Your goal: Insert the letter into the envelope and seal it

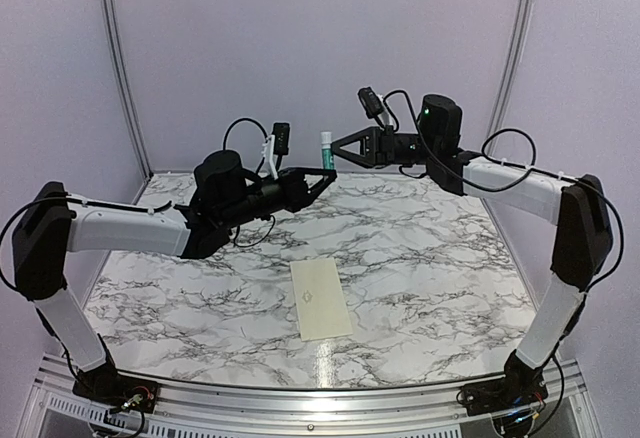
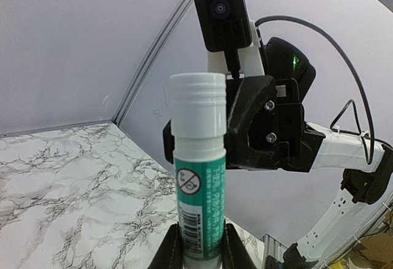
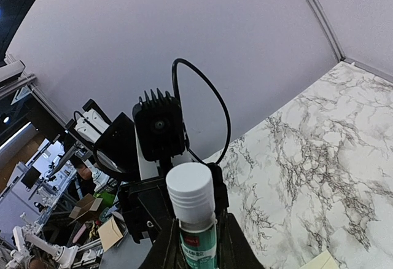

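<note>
A white-and-green glue tube (image 1: 326, 142) stands upright in the air above the far part of the table, with both grippers at it. My left gripper (image 1: 327, 173) is shut on its lower end (image 2: 198, 244). My right gripper (image 1: 336, 149) is part open at the green body just under the ribbed white cap (image 3: 191, 190), its fingers (image 3: 230, 244) on either side. The cream envelope (image 1: 320, 298) lies flat on the marble table, nearer the front, and one corner of it (image 3: 323, 261) shows in the right wrist view. The letter is not in view.
The marble table top (image 1: 430, 258) spreads around the envelope. Pale walls and metal frame posts (image 1: 118, 68) close in the back and sides. Both arms reach inward from the table's sides, high above the surface.
</note>
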You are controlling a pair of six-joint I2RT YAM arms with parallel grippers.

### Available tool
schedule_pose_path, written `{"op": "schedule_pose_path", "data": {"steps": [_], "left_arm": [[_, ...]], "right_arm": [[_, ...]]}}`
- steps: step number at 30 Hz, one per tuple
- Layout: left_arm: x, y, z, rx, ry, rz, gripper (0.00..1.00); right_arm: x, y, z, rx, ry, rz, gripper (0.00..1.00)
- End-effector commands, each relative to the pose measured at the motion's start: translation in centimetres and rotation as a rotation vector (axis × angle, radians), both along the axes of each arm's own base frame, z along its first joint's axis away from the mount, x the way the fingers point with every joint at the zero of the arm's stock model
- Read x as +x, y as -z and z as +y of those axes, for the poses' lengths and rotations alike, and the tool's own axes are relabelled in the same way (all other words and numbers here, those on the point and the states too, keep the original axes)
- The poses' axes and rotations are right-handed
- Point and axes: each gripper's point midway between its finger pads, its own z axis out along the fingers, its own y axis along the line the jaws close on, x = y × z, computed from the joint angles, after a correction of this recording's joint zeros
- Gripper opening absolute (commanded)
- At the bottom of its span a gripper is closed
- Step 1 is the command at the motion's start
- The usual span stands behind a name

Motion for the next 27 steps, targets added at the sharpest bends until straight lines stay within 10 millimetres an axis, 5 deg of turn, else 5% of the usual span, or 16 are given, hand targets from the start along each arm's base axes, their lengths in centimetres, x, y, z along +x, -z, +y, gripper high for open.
{"op": "schedule_pose_path", "data": {"steps": [1,13,21,27], "left_arm": [[0.2,-2.8,-0.2,-0.073,0.016,-0.047,0.09],[0.4,-1.7,0.9,-0.006,-0.006,-0.104,0.10],[-1.3,0.1,0.3,0.075,0.087,-0.156,0.11],[-2.3,0.0,-0.3,0.074,0.153,-0.152,0.11]], "right_arm": [[-0.9,-1.5,0.0,0.015,0.010,-0.066,0.19],[-3.0,-1.6,-2.4,-0.136,0.018,-0.254,0.42],[-0.2,-4.1,-2.1,-0.154,0.097,-0.333,0.50],[1.1,-3.6,-0.9,-0.112,0.060,-0.249,0.51]]}}
